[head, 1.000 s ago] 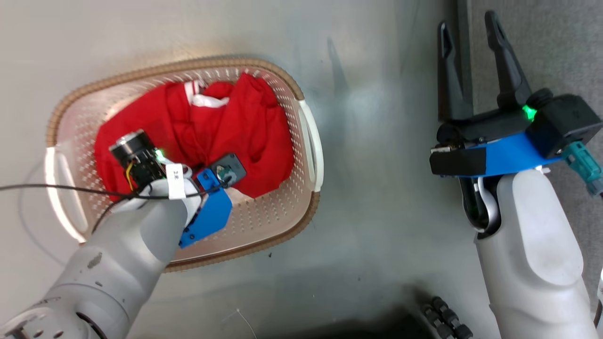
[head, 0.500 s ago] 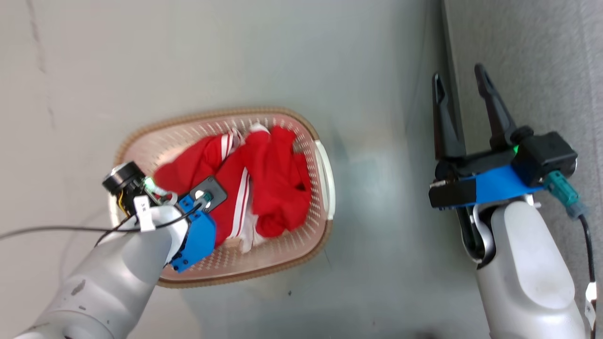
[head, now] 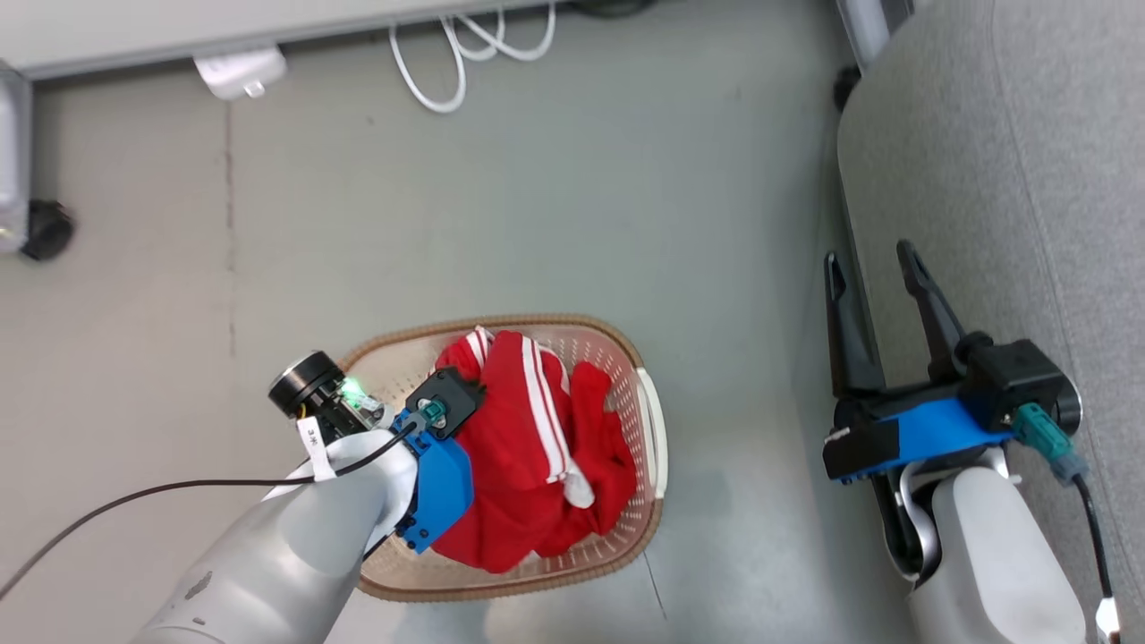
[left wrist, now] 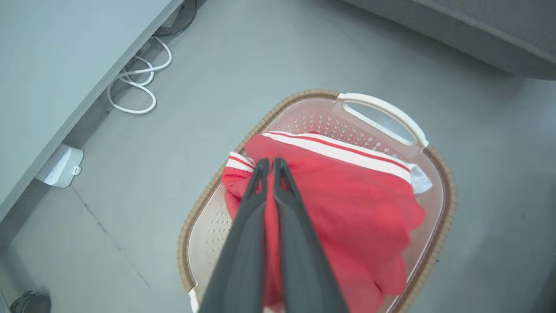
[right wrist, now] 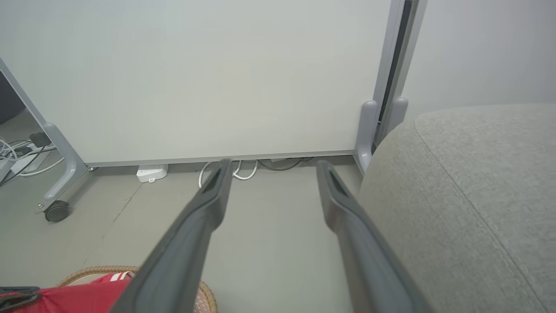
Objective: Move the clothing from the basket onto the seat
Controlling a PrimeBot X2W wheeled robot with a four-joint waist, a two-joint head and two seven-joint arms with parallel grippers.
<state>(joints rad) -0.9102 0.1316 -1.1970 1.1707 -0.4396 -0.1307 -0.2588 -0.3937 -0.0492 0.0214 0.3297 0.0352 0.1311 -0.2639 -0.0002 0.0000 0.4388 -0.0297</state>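
Begins far left: notes a caster (head: 45, 228), a white adapter box (head: 234, 70) and a looped white cable (head: 447, 54) by the wall, all well apart from the work.

Finds the left pincer (left wrist: 269, 161) clamped on the clothing (head: 528, 447), with a fold of red fabric nipped between the two fingers in the left wrist view. Places the clothing over and inside the basket (head: 501, 319), bunched high, its white stripes uppermost. Sees none of it on the seat.

Crosses bare floor (head: 537, 197) to the right pincer (head: 868, 253), spread wide and empty, just beside the edge of the seat (head: 1029, 179).

Flags as hazards:
- A thin pinch on soft cloth, liable to slip in transit and drop fabric on the floor.
- Trailing folds, liable to snag the rim and drag or tip the light basket.
- Tangled garments, liable to part mid-carry.
- The idle right pincer, possibly standing in the delivery path.

Records a paper tag (head: 313, 438) on the left wrist, with print too small to read. Finds no legible brand or logo on the clothing.
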